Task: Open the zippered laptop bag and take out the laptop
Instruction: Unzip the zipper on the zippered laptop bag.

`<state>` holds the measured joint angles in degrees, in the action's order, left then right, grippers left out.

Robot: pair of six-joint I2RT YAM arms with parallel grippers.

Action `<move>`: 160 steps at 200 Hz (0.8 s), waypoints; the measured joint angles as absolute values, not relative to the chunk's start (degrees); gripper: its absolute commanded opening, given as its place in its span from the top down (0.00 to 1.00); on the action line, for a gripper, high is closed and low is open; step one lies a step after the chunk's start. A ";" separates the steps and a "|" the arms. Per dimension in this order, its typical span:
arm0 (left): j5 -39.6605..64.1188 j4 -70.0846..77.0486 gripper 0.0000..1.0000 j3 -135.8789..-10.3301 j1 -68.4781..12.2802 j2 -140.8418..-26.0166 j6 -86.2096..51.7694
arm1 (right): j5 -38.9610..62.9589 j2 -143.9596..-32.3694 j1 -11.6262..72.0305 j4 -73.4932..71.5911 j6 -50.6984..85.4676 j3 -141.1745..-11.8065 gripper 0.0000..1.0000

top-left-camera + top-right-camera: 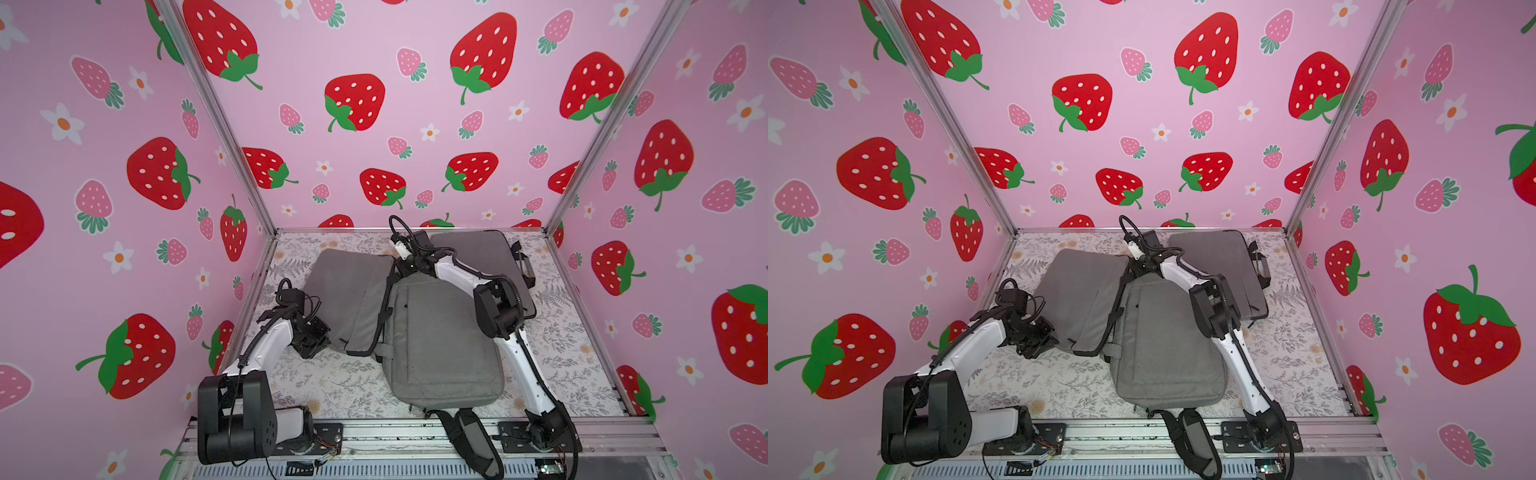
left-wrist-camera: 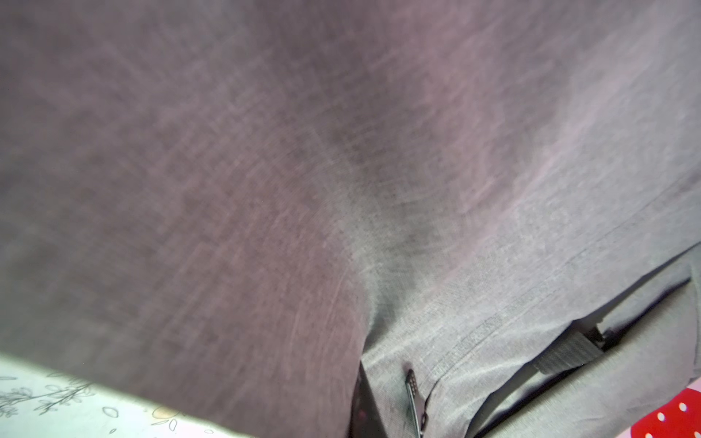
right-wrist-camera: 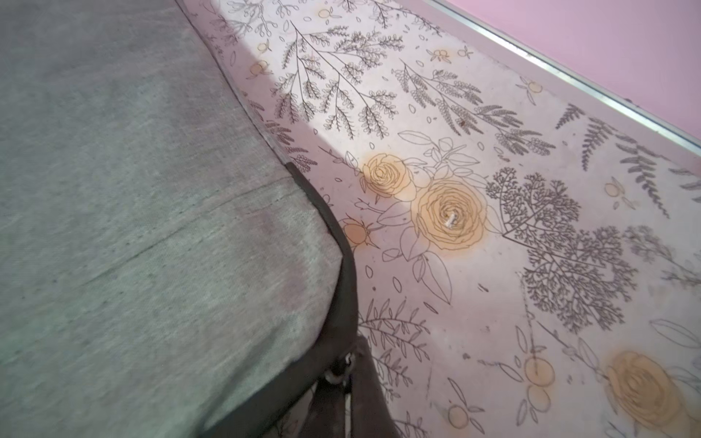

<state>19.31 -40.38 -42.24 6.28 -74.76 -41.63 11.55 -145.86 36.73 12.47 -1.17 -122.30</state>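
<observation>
A grey zippered laptop bag lies in the middle of the floral table in both top views. Its grey flap is folded over to the left, with a black zipper band between them. My right gripper is at the bag's far corner, shut on a small zipper pull on the black band. My left gripper is at the flap's near left edge, shut with grey fabric against its dark finger. The laptop is hidden.
A second grey bag with black handles lies at the back right, partly under my right arm. Black shoulder straps hang over the table's front rail. Strawberry-print walls close in the left, back and right sides of the table.
</observation>
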 measured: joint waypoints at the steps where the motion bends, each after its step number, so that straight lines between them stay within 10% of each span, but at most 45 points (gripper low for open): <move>1: 19.27 -40.40 0.78 -42.24 6.28 -74.76 -41.54 | 11.64 -145.86 36.73 12.45 -1.15 -122.30 0.94; 50: 15.68 -45.54 0.46 -43.86 4.78 -74.76 -39.79 | 16.25 -145.84 35.42 10.83 -0.60 -122.30 0.88; 72: 13.34 -47.44 0.37 -47.51 1.63 -74.63 -39.05 | 16.67 -145.45 34.79 11.66 -0.45 -122.30 0.70; 160: 2.55 -43.99 0.30 -65.04 -21.89 -84.86 -30.11 | 18.11 -125.91 33.74 15.07 -1.37 -107.31 0.34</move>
<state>2.55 -43.99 -65.04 -21.89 -84.86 -30.11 18.11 -125.91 33.74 15.07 -1.37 -107.31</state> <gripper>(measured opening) 0.698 0.582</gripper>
